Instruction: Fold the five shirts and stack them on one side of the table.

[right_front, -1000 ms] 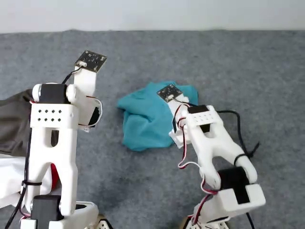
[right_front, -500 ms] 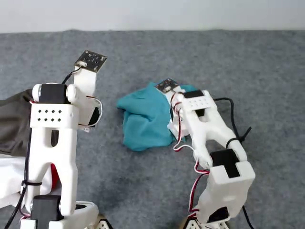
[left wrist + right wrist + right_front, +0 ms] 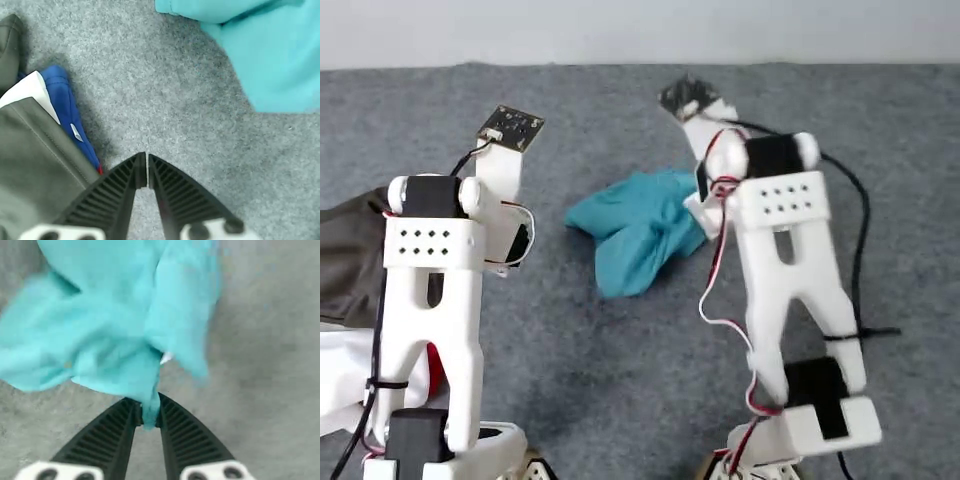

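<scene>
My right gripper (image 3: 148, 405) is clamped on a fold of the teal shirt (image 3: 638, 228), bunched at the centre of the table (image 3: 880, 110). My left gripper (image 3: 147, 156) is closed and empty, near the grey shirt (image 3: 345, 255) at its 9 o'clock edge.

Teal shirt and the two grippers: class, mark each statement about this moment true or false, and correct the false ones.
1. The right gripper is shut on the teal shirt. True.
2. The left gripper holds the blue shirt. False: it is shut on nothing, above the bare table, with the blue shirt lying off to one side.
3. The teal shirt is folded flat. False: it is bunched and crumpled.
4. A dark grey shirt lies on the left arm's side of the table. True.
</scene>
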Robot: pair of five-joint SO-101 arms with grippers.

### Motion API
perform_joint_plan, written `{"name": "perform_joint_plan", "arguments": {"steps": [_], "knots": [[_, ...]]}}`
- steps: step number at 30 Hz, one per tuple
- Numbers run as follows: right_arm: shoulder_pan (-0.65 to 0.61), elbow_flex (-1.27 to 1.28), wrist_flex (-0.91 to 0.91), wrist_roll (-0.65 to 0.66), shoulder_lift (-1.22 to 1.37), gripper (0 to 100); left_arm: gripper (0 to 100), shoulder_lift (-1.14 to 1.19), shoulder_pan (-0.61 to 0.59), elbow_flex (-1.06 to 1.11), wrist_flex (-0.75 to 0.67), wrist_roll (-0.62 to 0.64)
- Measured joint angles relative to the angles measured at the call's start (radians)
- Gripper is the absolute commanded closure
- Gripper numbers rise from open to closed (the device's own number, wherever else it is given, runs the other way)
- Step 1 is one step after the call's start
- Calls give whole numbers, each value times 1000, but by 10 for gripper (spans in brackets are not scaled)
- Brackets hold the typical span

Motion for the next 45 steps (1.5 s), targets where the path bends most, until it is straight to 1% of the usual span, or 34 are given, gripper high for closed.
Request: {"name": "perform_joint_plan", "arguments": {"steps": [5, 9, 12, 15, 18, 21, 24, 28, 31, 36, 40, 45], "knots": [[0, -192, 9, 61, -74, 988, 984, -3, 0, 0, 0, 0], [-14, -339, 9, 95, -80, 988, 984, -61, 0, 0, 0, 0], [-72, -430, 9, 117, -80, 988, 984, -126, 0, 0, 0, 0], [-161, -500, 12, 143, -80, 988, 984, -189, 0, 0, 2, 0], [-236, -568, 61, 150, -80, 988, 984, -239, 0, 0, 2, 0], [-258, -597, 146, 152, -80, 988, 984, -273, 0, 0, 2, 0], [-232, -577, 153, 152, -117, 988, 983, -287, 0, 0, 2, 0], [-155, -428, 153, 152, -233, 988, 983, -287, 0, 0, 2, 0], [-107, -219, 153, 152, -328, 988, 982, -288, 0, 0, -2, 0], [-43, 173, 153, 152, -497, 988, 978, -288, -2, 0, -71, 21], [68, 468, 153, 169, -582, 988, 924, -287, 3, 0, -146, 75], [239, 715, 144, 242, -603, 988, 919, -163, 40, 0, -167, 84]]}}
